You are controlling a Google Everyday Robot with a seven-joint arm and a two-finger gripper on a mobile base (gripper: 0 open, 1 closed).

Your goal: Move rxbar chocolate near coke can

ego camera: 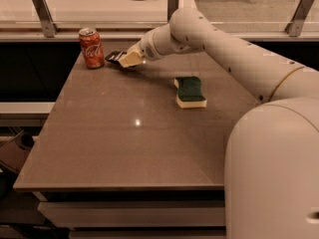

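Note:
The coke can (pixel 91 48) stands upright at the table's far left corner. The rxbar chocolate (pixel 114 57) is a dark flat bar just right of the can, a short gap from it. It sticks out from the tip of my gripper (pixel 125 59) toward the can, low at the table top. My gripper reaches in from the right and is opening at the bar's right end. That end is hidden by the tan fingers (pixel 131 58).
A green-and-yellow sponge (pixel 190 91) lies right of the table's (pixel 134 148) middle. A rail with metal posts (pixel 42 8) runs behind the far edge. My white arm (pixel 234 49) spans the right side.

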